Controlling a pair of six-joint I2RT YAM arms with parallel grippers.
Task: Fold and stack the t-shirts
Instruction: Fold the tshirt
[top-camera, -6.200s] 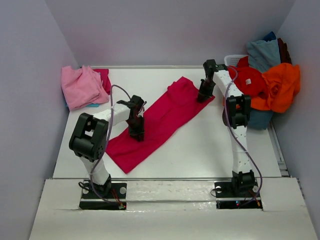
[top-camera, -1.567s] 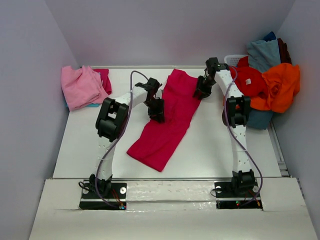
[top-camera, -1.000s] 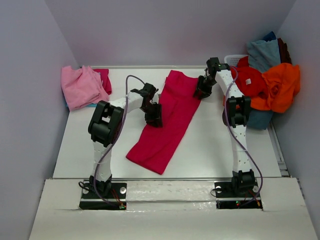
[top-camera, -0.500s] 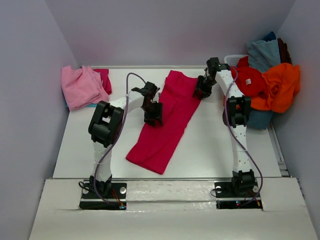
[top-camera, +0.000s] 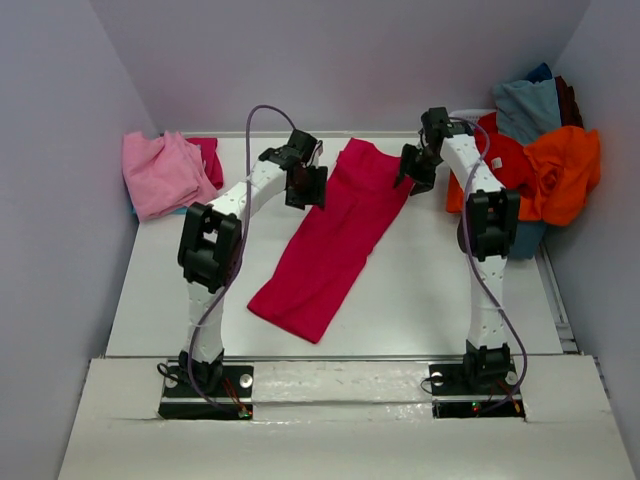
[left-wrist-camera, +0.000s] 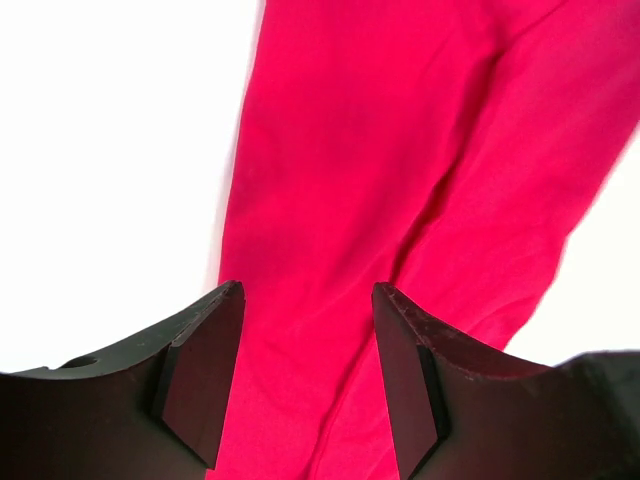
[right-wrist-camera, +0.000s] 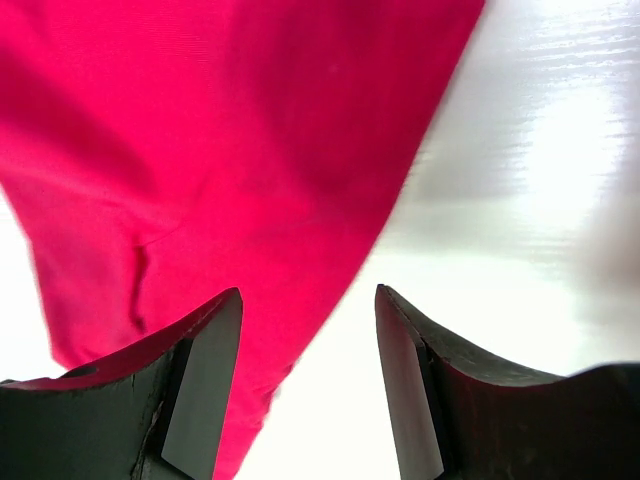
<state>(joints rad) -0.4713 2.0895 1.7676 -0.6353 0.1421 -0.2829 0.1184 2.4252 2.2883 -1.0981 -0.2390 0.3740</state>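
- The left gripper (top-camera: 306, 187) is seen open and empty, just above the crimson tee (top-camera: 335, 240).
- The right gripper (top-camera: 415, 168) is seen open and empty, above the tee's right edge.
- The tee is laid flat below the 2 grippers.

White table (top-camera: 430, 290), lilac walls (top-camera: 330, 60)
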